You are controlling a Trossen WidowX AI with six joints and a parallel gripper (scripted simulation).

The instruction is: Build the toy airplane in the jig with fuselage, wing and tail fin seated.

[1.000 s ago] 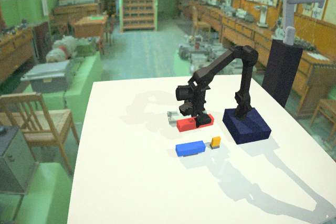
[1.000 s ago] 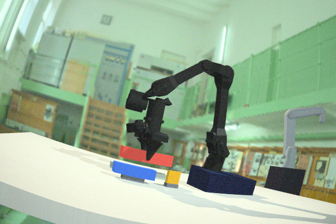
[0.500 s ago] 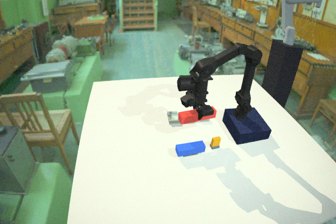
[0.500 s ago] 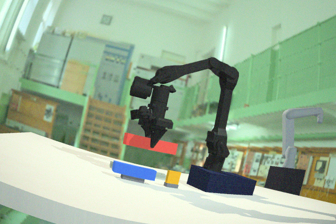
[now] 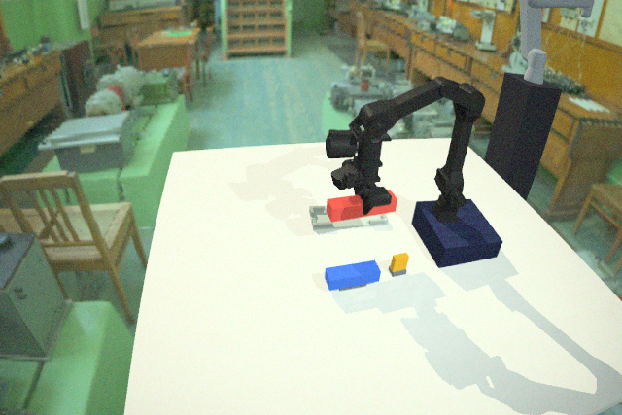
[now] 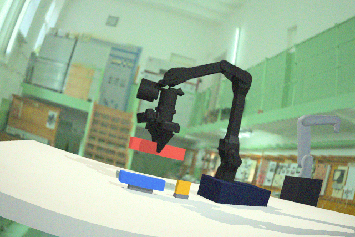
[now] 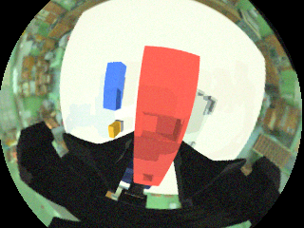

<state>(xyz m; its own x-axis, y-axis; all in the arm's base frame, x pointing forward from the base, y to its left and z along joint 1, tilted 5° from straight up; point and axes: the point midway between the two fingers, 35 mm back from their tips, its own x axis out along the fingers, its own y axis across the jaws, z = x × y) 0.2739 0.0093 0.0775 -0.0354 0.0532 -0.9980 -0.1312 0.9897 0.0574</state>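
Observation:
My gripper [image 5: 374, 201] [image 6: 158, 148] [image 7: 156, 135] is shut on the red fuselage [image 5: 346, 205] [image 6: 143, 145] [image 7: 166, 89] and holds it level in the air, well above the table. In the top view the fuselage hangs over the grey cradle jig [image 5: 317, 214] [image 7: 204, 104], apart from it. The blue wing [image 5: 351, 273] [image 6: 141, 180] [image 7: 116, 85] lies flat on the table in front of the jig. The small yellow tail fin [image 5: 398, 261] [image 6: 182, 187] [image 7: 114, 128] stands upright just right of the wing.
The arm's dark blue base block [image 5: 454, 231] [image 6: 233, 192] sits right of the parts. A dark pillar [image 5: 520, 134] [image 6: 300, 190] with a grey pipe stands at the table's far right edge.

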